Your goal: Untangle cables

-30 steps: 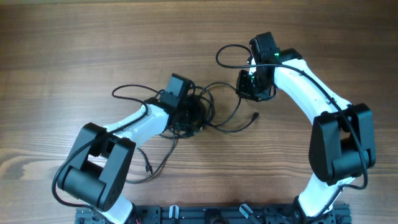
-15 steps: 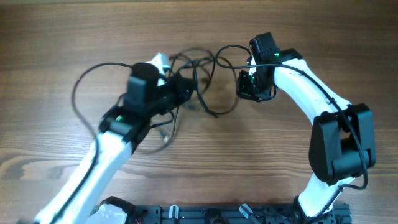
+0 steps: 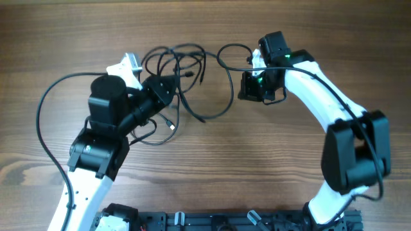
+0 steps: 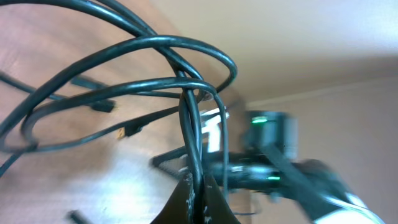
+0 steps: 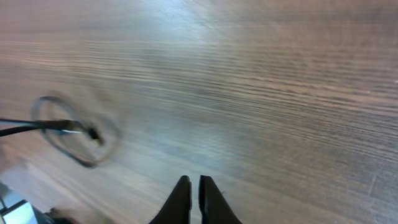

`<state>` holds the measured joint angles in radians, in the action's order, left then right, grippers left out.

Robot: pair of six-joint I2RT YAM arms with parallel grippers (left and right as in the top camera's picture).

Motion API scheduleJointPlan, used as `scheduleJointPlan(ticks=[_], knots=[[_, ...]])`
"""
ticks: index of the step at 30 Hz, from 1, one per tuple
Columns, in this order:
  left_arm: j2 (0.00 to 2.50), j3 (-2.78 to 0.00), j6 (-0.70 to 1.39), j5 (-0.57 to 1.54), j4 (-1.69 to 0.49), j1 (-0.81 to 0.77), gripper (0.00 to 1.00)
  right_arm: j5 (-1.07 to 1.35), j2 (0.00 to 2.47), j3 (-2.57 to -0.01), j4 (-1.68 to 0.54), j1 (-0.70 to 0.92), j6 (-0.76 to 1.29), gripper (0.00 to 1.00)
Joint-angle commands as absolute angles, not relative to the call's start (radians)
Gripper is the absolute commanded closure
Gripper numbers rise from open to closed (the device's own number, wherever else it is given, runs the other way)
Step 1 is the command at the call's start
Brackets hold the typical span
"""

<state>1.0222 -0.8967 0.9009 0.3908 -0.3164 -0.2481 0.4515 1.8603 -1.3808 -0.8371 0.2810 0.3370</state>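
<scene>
Black cables (image 4: 189, 124) bunch at your left tool (image 4: 196, 183), which is clamped on several strands. One strand arcs rightward over the wooden counter (image 3: 289, 167) toward the right tool (image 3: 252, 86). Its fingers are nearly together, no cord seen between. Likely pull axis: left–right.

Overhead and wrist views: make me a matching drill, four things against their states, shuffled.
1. left two-finger gripper
2. right two-finger gripper
3. thin black cables
4. brown wooden table

A. tangled in overlapping loops
B. bare wood grain
C. shut on cable strands
D. fingers shut, nothing seen between

Pairs: 1-C, 2-D, 3-A, 4-B
</scene>
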Motion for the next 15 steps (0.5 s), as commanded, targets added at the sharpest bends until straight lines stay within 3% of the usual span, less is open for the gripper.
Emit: scheduleJointPlan(ticks=[1, 15], knots=[[1.075, -0.911, 0.936, 0.43, -0.357, -0.244, 0.96, 0.5, 1.679, -1.421, -0.831, 0.283, 0.286, 0.72], [1.172, -0.911, 1.143, 0.463, -0.301, -0.244, 0.96, 0.675, 1.539, -1.42, -0.904, 0.35, 0.059, 0.53]])
